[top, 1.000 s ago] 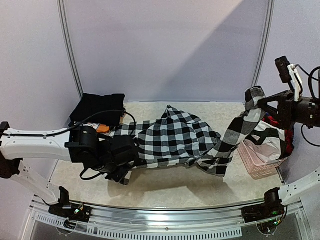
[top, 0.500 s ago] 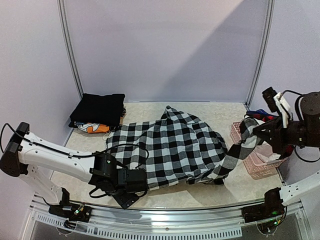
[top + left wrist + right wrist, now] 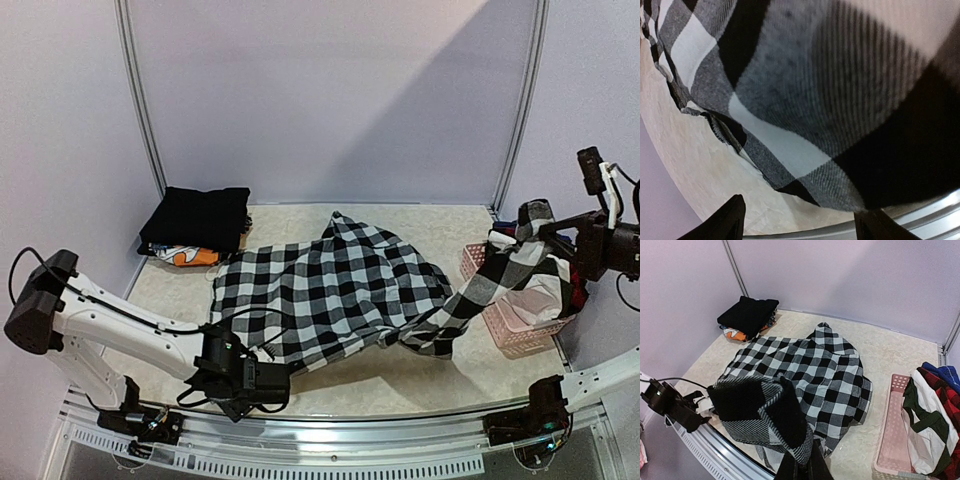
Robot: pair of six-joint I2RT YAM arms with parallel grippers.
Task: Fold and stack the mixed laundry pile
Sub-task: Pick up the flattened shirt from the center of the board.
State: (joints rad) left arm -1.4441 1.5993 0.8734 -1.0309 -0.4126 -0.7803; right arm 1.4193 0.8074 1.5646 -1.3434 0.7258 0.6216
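A black-and-white checked shirt [image 3: 330, 290] lies spread across the middle of the table. My right gripper [image 3: 541, 213] is shut on one of its sleeves [image 3: 765, 410] and holds it up above the pink basket. In the right wrist view, the right gripper [image 3: 802, 469] has its fingers pressed together on the bunched cloth. My left gripper [image 3: 272, 381] sits low by the shirt's front left hem. Seen from the left wrist, the left gripper [image 3: 800, 226] is open, its dark fingertips [image 3: 732, 220] wide apart. The checked hem [image 3: 805, 115] is just beyond them, not pinched.
A folded black garment [image 3: 197, 215] rests on an orange printed piece [image 3: 186, 257] at the back left. The pink basket [image 3: 513, 327] at the right holds red plaid, blue and white-and-green garments [image 3: 930, 415]. The table's metal front rail [image 3: 330, 420] runs close under the left gripper.
My left gripper opened, let go of the shirt's hem and dropped toward the front rail. My right gripper dipped, then rose again to the right with the sleeve.
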